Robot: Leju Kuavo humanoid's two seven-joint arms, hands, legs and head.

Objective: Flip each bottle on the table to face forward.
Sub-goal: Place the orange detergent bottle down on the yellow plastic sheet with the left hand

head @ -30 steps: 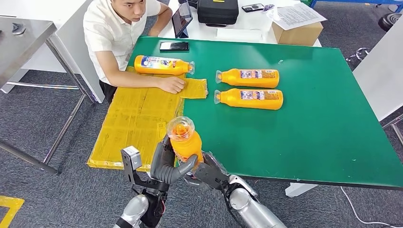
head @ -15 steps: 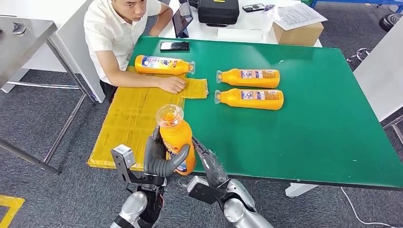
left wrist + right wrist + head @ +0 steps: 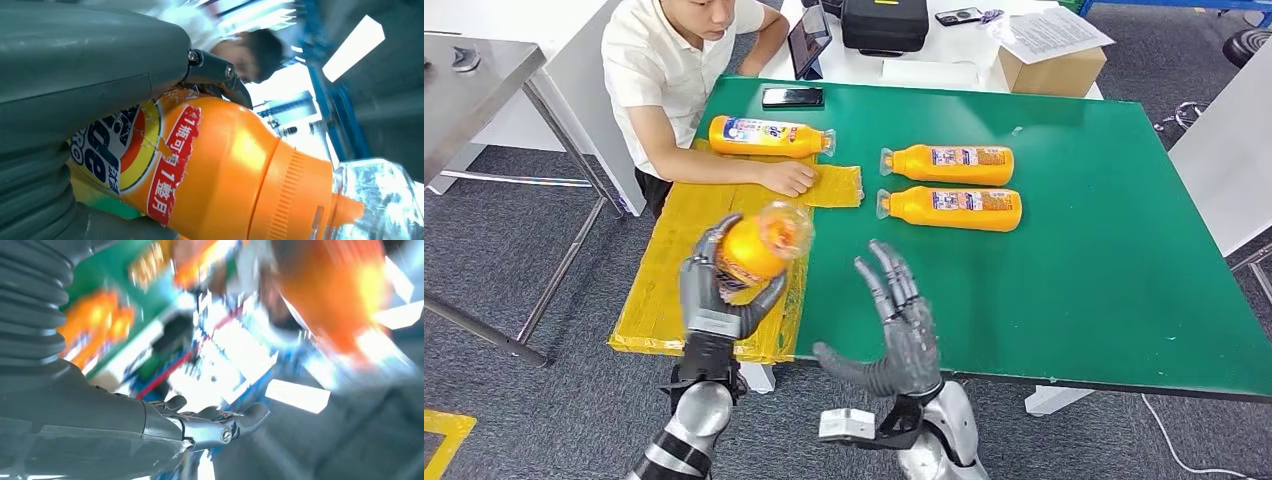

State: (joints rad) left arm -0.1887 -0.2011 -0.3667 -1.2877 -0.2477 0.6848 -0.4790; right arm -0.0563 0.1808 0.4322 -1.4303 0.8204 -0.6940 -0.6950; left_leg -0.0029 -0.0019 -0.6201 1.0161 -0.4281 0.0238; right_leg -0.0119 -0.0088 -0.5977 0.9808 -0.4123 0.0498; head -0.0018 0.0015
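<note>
I see the green table [image 3: 1064, 290] ahead, with a yellow mat [image 3: 694, 240] along its left side where a person's hand [image 3: 786, 177] rests. Three bottles lie flat farther back: one [image 3: 764, 137] by that person, two [image 3: 949, 163] [image 3: 952, 208] mid-table. My left hand [image 3: 714, 300] grips the fourth bottle [image 3: 754, 248] in the air over the mat, cap tilted away from me. My right hand [image 3: 904, 320] is released, fingers spread, holding nothing. With one hand carrying it, I judge the smooth bottle could slip or land label-down
</note>
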